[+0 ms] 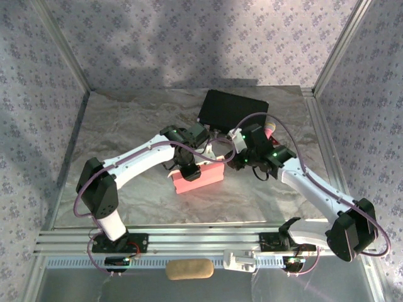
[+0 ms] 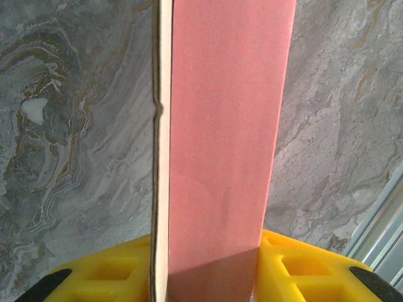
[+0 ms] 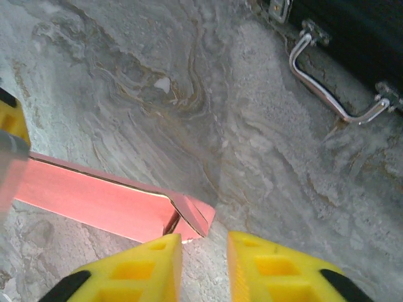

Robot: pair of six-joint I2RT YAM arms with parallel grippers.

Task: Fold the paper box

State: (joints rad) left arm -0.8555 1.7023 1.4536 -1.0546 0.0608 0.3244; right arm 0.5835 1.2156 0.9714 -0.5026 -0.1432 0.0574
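Pinching box (image 2: 220, 126) w/ L claw (image 2: 204, 242): closed partway onto the card, one yellow finger (image 2: 107, 270) against the pale inner edge, the other against the salmon face. Held that panel on edge, stretching straight away from L wrist cam, above grey marbled table (image 2: 75, 126). Showed a small nick in the pale edge abt halfway along.

Had R claw (image 3: 204, 242) slightly apart: narrow gap btwn yellow tips, nothing in it, nothing gripped. Hovered well above table at the box's end, w/ a bent corner flap right in front of one tip; contact there not clear. Saw rest of box in R wrist cam as a long salmon strip w/ pale rim, running off to the left edge of view.

Converged on table centre in top cam, L arm from the left, R arm from the right, box btwn them as a salmon block, nearer the arm bases than the case.

Spotted black case (image 1: 233, 108) behind both claws, twd far edge, apart from box; metal handle (image 3: 327, 94) & latches on the side facing R claw. Noted tan oval pad (image 1: 189, 269) on near ledge btwn arm bases, well apart from the rest.
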